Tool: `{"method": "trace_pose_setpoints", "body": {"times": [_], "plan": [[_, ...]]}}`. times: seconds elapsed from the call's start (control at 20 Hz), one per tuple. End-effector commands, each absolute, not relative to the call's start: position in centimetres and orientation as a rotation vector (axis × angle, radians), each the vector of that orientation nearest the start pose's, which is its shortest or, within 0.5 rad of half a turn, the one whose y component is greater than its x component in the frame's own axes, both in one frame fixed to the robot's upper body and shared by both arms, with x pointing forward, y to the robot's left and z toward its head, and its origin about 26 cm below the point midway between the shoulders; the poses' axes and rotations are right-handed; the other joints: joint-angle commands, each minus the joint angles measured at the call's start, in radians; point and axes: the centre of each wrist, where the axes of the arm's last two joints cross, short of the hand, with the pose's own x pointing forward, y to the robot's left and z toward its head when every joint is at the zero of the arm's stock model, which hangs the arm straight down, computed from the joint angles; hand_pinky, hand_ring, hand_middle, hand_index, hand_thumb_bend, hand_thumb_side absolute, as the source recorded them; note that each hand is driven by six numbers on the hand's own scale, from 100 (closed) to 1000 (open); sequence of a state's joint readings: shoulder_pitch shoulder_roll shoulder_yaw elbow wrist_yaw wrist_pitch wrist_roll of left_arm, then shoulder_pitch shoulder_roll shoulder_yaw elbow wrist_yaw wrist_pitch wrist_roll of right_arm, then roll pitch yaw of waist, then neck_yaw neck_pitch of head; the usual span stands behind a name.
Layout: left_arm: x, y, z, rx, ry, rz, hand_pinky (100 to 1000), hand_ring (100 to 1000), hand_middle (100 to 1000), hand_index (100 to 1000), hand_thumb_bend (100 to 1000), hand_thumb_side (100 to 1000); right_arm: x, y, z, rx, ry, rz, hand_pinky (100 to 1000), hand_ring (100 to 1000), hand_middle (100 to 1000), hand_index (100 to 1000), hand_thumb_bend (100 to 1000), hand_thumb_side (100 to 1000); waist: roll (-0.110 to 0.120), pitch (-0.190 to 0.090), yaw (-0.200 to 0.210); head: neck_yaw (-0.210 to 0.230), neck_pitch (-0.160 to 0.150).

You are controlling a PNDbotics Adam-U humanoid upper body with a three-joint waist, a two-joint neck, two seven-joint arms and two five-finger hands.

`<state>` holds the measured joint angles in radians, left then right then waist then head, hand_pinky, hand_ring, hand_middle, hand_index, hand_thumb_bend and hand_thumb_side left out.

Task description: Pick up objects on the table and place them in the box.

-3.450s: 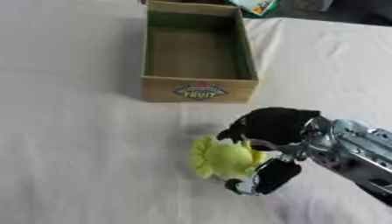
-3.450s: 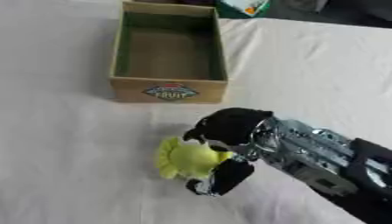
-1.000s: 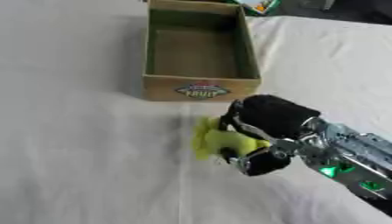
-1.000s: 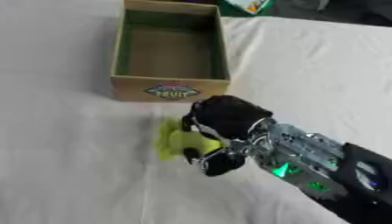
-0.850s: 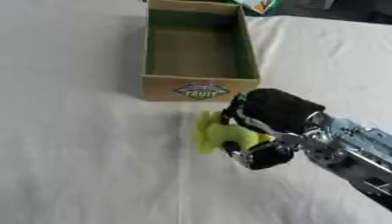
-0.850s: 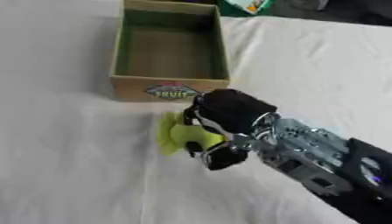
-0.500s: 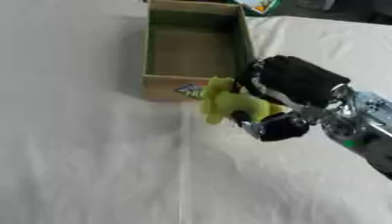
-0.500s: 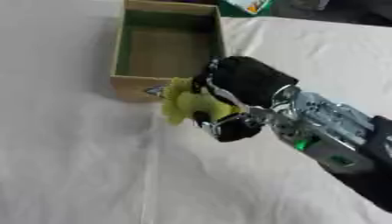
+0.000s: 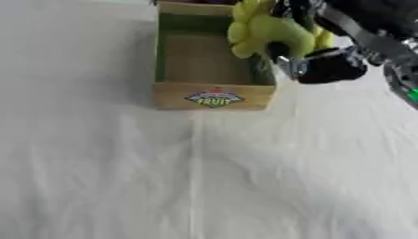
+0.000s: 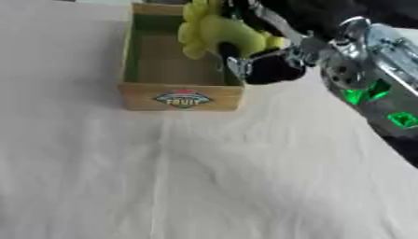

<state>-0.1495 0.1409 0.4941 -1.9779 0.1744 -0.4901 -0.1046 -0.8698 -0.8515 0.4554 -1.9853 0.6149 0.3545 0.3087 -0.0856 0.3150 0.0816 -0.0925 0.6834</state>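
My right hand reaches in from the right with its fingers curled round a yellow-green soft object. It holds the object in the air over the right wall of the cardboard box. The box is open at the top, has a green inside and a FRUIT label on its front wall. Nothing shows on the part of its floor that I can see. My left hand is out of sight.
The box stands on a white cloth that covers the table. A green object on my right forearm glows at the right edge.
My right hand closed on the yellow-green object on the cloth, lifted it and carried it away from me, up over the box's right wall.
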Motion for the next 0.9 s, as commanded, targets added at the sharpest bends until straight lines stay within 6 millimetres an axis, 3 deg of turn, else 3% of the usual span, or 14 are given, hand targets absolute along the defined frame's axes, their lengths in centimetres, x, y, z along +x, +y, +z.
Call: {"method": "trace_pose_setpoints", "body": {"times": [0.05,0.25,0.55,0.9], "plan": [[25.7,36.9,16.1,-0.56,3.544,-0.078,506,537,527,788,100,684,29.2,-19.5,34.5,1.606,2.585,-1.93,649,497,329,509,100,226,0.007,-0.017,0.0,-0.006,-0.011],[25.8,36.6,16.0,-0.539,3.551,-0.069,506,536,527,788,100,682,29.1,-18.6,36.0,1.623,2.629,-1.856,656,493,340,525,100,236,0.009,-0.012,0.016,-0.023,-0.019],[25.8,36.4,15.9,-0.516,3.558,-0.058,506,535,527,788,100,680,31.1,-15.4,37.5,1.693,2.678,-1.862,658,496,343,526,100,235,0.008,-0.009,0.034,-0.035,-0.022],[26.0,36.1,15.9,-0.484,3.561,-0.047,505,534,527,789,100,679,34.0,-11.6,37.3,1.788,2.663,-1.903,659,509,347,523,100,245,0.007,-0.001,0.049,-0.048,-0.026]]}}
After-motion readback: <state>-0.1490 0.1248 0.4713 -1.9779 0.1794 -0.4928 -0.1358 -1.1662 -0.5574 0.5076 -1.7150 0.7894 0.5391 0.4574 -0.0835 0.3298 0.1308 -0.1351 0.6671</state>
